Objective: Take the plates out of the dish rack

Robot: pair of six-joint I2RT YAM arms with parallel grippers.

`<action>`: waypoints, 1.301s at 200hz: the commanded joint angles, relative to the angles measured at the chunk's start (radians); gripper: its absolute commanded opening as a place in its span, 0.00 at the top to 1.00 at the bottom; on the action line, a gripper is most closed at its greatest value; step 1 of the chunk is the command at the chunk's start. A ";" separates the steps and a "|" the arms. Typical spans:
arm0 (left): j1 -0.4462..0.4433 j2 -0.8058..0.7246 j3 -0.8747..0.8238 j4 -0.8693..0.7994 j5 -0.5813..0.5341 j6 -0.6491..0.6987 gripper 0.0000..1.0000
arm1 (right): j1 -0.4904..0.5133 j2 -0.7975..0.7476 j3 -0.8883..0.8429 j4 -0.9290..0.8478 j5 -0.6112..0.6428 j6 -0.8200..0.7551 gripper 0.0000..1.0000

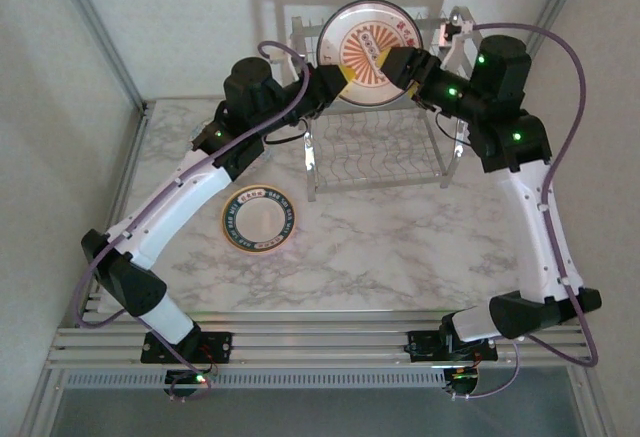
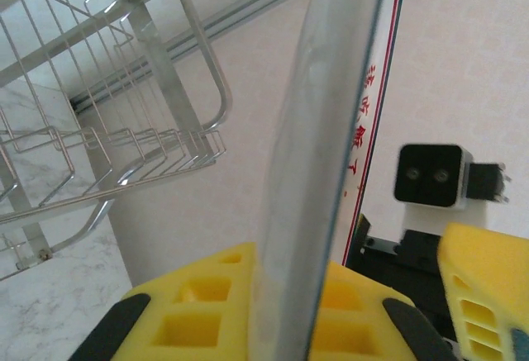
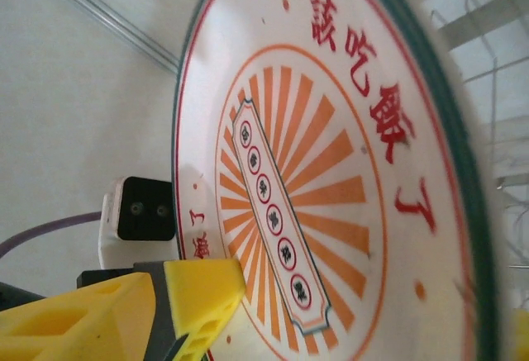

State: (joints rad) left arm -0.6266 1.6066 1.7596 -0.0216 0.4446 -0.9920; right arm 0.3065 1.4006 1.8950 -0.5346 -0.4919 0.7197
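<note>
The dish rack [image 1: 380, 157] sat at the back of the table [image 1: 420, 257]. The sunburst plate [image 1: 365, 37] was up in the air just above the rack, standing on edge. A green-rimmed plate [image 1: 259, 220] lay flat in front of the rack, off its left end. The left gripper [image 1: 345, 80] was clamped on the sunburst plate's left rim. The right gripper [image 1: 390, 60] sat at the opposite rim, jaws spread, not pinching.

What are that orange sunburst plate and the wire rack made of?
The sunburst plate looks like glazed ceramic or possibly melamine: smooth glossy white face with printed orange rays; the look can't settle which. The dish rack looks like chrome-plated steel wire: thin, bright, reflective rods.
</note>
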 commanded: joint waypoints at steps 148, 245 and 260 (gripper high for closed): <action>0.165 -1.033 -1.103 -0.128 -0.347 -0.204 1.00 | 0.286 -0.275 -0.271 -0.157 0.245 -0.665 0.24; 0.168 -1.071 -1.533 0.000 -0.411 -0.320 1.00 | 0.415 -0.314 -0.437 -0.152 0.310 -0.632 0.24; 0.170 -1.031 -1.564 0.060 -0.399 -0.327 1.00 | 0.416 -0.307 -0.441 -0.146 0.310 -0.632 0.24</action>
State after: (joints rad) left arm -0.4694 0.5442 0.2260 -0.1230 0.0582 -1.2961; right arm 0.7116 1.0874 1.4658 -0.7212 -0.2016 0.0814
